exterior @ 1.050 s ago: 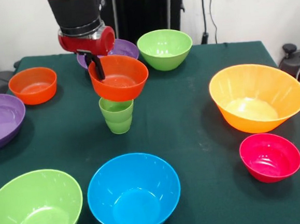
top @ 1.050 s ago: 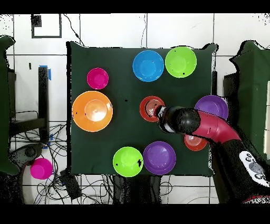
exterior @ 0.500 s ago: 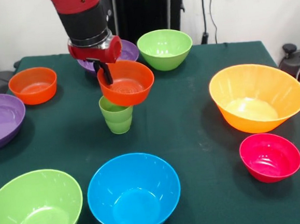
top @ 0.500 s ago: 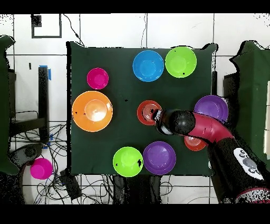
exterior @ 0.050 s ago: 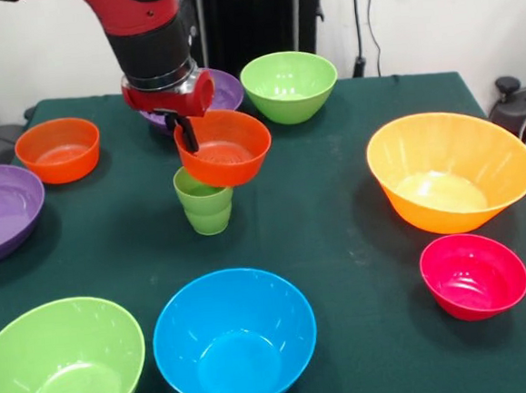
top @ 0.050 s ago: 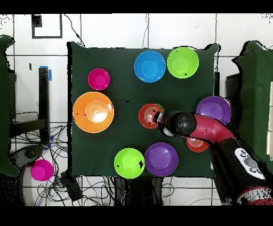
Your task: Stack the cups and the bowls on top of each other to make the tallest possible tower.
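Far purple bowl [exterior @ 0.050 s ago: 223, 88] mostly behind arm [exterior @ 0.050 s ago: 145, 28]

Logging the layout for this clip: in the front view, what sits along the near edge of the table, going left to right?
Lime-green bowl → blue bowl → small pink-red bowl. The large orange bowl sits just behind the pink-red one, farther back.

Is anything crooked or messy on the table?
Yes: the small orange-red bowl pinched by the tool hangs tilted, off to one side of the light-green cup rather than centred on its rim. The other bowls all sit upright on the table, and nothing looks spilled or broken.
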Available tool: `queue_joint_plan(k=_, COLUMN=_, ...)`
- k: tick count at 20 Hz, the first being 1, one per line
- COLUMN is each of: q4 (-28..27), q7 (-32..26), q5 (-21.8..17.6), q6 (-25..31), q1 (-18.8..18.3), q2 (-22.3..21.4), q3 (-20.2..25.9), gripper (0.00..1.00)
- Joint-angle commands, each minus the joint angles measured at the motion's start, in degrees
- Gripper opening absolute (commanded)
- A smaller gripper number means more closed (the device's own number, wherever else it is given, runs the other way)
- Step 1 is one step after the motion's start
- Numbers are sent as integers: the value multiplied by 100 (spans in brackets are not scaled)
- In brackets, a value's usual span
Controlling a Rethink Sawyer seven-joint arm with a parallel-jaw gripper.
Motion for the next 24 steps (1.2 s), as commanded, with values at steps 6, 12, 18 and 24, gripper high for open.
queue_joint_plan(k=6, q4=-722, q7=-1029, q5=-518, q6=518, q1=-88, q2=-220, q3=241, gripper=0)
queue_joint_plan(k=12, q4=-744, q7=-1073, q5=-544, q6=595, q1=-143, q2=-246, q3=302, gripper=0)
queue_joint_plan(k=18, q4=-632, q7=-852, q5=-560, q6=417, q1=-120, q2=-170, q3=277, gripper=0)
queue_joint_plan(k=24, q4=-218, q7=-491, q5=-440, q6=313, q1=-24, q2=-342, q3=192, gripper=0)
